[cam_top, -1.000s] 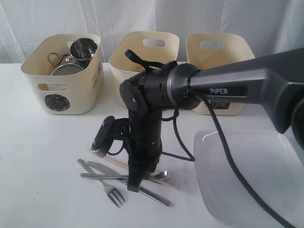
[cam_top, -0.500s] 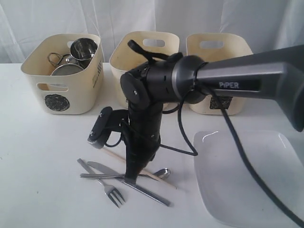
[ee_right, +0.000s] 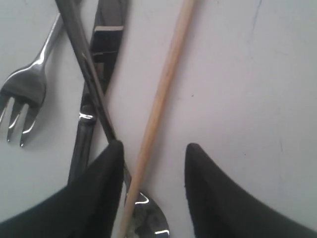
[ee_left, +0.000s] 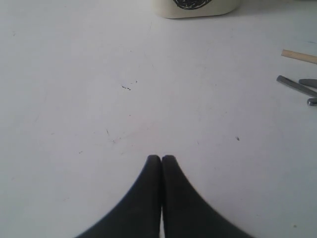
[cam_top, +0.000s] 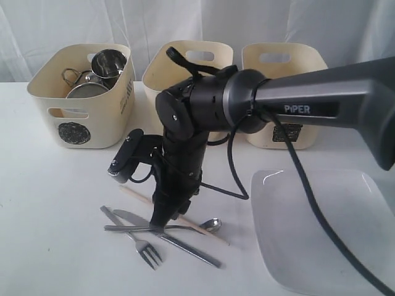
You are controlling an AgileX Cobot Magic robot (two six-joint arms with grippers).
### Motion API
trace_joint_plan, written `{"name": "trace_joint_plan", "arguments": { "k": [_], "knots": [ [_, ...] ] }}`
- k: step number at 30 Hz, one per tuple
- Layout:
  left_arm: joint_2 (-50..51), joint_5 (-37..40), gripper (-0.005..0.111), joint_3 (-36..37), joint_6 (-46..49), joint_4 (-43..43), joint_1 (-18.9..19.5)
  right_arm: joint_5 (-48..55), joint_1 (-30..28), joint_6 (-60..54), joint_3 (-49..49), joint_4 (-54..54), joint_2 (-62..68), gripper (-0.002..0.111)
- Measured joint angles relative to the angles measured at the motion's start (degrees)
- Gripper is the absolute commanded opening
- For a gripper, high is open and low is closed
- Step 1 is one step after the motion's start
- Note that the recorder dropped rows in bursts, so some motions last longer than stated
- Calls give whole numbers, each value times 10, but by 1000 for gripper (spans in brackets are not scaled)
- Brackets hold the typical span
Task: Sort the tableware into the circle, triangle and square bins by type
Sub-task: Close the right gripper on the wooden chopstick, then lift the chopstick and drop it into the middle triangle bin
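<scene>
- The right fingers [ee_right: 94, 198] stand apart, astride the chopstick [ee_right: 161, 94], which lies on the table [cam_top: 55, 216] in the cutlery heap in front of the bins. Nothing is clamped yet.
- The step looks like picking up the chopstick. Close on the wood alone: the spoon [ee_right: 148, 218] has its handle running just beside one finger and its bowl under the stick, so a sloppy squeeze could catch steel too.
- Centre the stick between the fingers first, then lift straight up — it crosses the spoon and sits near the knife [ee_right: 108, 39] and fork [ee_right: 22, 94], and dragging it would scatter them.
- The left fingers [ee_left: 143, 198] are pressed together over bare table, holding nothing.
- Hard to make out: the arm covers the front of the middle bin [cam_top: 157, 74] and its cable crosses the mark on the right bin [cam_top: 308, 80], so which one suits cutlery can't be read. The circle bin [cam_top: 99, 117], holding steel cups, and the square bin are plain.
- Only one chopstick shows; whether there's a second I cannot tell.
- The plate [cam_top: 327, 234] is cut off at the frame edge.
</scene>
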Motion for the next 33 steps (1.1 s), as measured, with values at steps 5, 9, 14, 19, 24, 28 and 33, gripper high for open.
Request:
{"name": "trace_joint_plan", "arguments": {
  "k": [5, 9, 14, 19, 24, 28, 33],
  "knots": [
    [0, 0, 0, 0, 0, 0, 0, -14, 0, 31, 0, -7, 17, 44],
    [0, 0, 0, 0, 0, 0, 0, -32, 0, 34, 0, -11, 30, 44],
    [0, 0, 0, 0, 0, 0, 0, -43, 0, 35, 0, -11, 43, 44],
    [0, 0, 0, 0, 0, 0, 0, -55, 0, 37, 0, -11, 48, 40],
    [0, 0, 0, 0, 0, 0, 0, -58, 0, 37, -1, 0, 53, 0],
    [0, 0, 0, 0, 0, 0, 0, -61, 0, 36, -2, -4, 53, 0],
    [0, 0, 0, 0, 0, 0, 0, -65, 0, 37, -41, -19, -6, 0]
  ]
}}
